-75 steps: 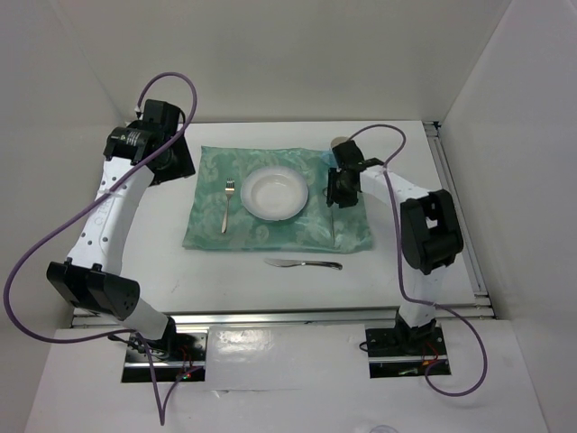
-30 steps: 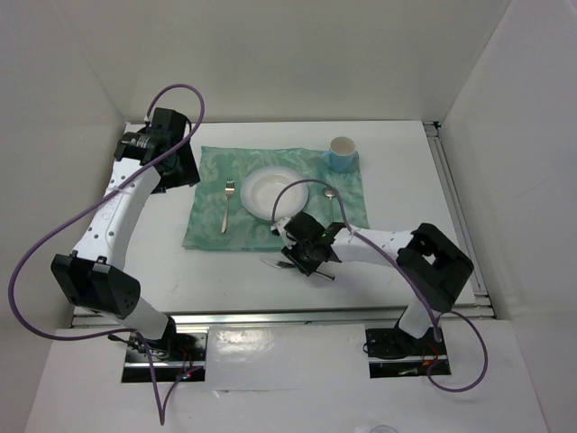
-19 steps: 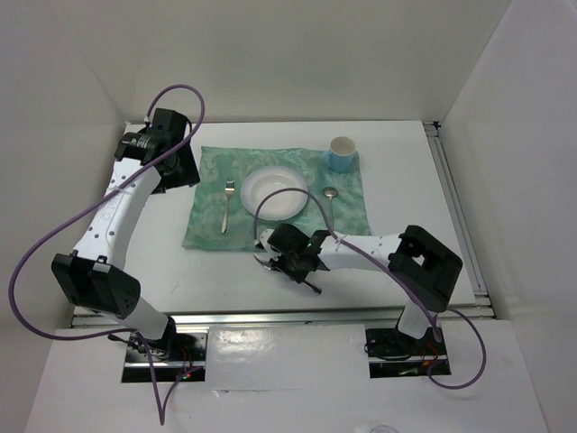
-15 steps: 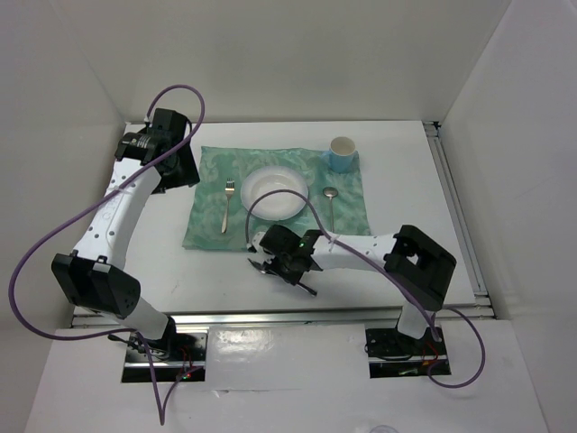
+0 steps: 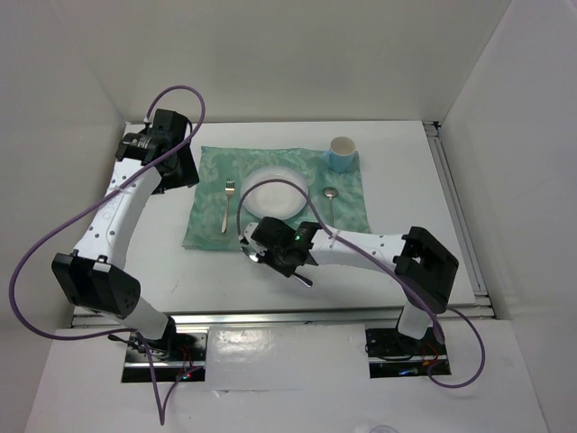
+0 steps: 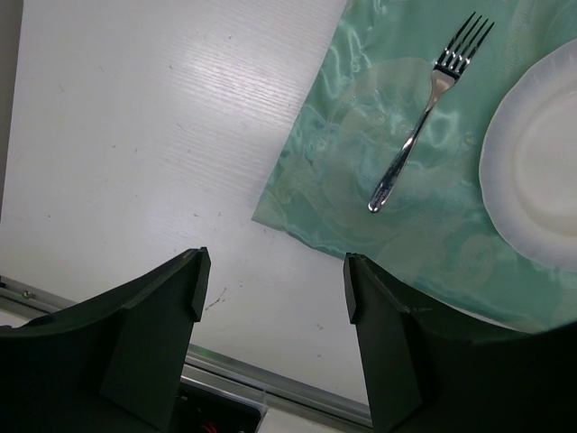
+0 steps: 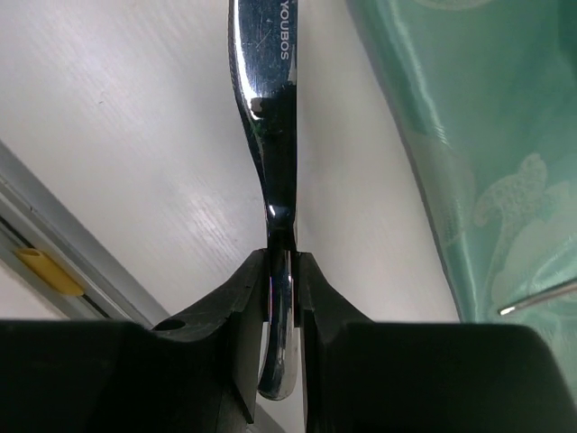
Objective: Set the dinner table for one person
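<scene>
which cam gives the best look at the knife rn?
Right wrist: the knife runs up the middle of the frame, clamped in the right gripper. In top external it is mostly hidden under that gripper. Left wrist doesn't show it.

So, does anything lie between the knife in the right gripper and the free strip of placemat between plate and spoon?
Nothing visible does. The right gripper holds the knife beside the near edge of the placemat; the plate lies left of that strip, the spoon right.
</scene>
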`<control>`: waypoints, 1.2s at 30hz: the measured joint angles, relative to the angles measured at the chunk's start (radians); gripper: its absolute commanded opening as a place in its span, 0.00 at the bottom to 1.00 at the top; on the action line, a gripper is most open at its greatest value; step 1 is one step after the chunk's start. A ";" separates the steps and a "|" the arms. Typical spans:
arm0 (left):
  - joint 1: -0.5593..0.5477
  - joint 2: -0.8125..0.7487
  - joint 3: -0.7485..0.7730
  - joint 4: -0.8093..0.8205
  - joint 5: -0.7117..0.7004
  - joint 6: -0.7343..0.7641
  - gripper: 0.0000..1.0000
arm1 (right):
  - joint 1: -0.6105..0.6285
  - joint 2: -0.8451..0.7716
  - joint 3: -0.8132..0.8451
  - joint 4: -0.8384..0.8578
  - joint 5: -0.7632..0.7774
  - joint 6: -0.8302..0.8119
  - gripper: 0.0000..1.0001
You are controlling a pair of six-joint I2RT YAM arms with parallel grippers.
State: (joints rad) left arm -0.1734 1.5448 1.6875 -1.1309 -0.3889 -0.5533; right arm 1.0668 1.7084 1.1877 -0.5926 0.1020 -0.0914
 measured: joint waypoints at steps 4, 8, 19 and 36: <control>0.000 0.000 -0.001 0.001 -0.004 -0.002 0.78 | -0.057 -0.015 0.008 -0.011 0.022 0.052 0.00; 0.000 0.000 -0.001 0.001 -0.008 -0.003 0.78 | -0.212 -0.072 0.008 -0.013 0.015 0.118 0.00; 0.000 0.000 -0.001 0.001 -0.010 -0.003 0.78 | -0.623 -0.146 0.011 -0.018 -0.068 0.261 0.00; 0.000 0.000 0.000 -0.001 -0.010 -0.003 0.78 | -0.773 0.175 0.100 -0.002 -0.053 0.350 0.07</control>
State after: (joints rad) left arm -0.1734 1.5448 1.6871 -1.1316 -0.3992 -0.5564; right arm 0.2935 1.8835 1.2881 -0.5945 0.0494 0.2588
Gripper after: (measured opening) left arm 0.784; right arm 0.241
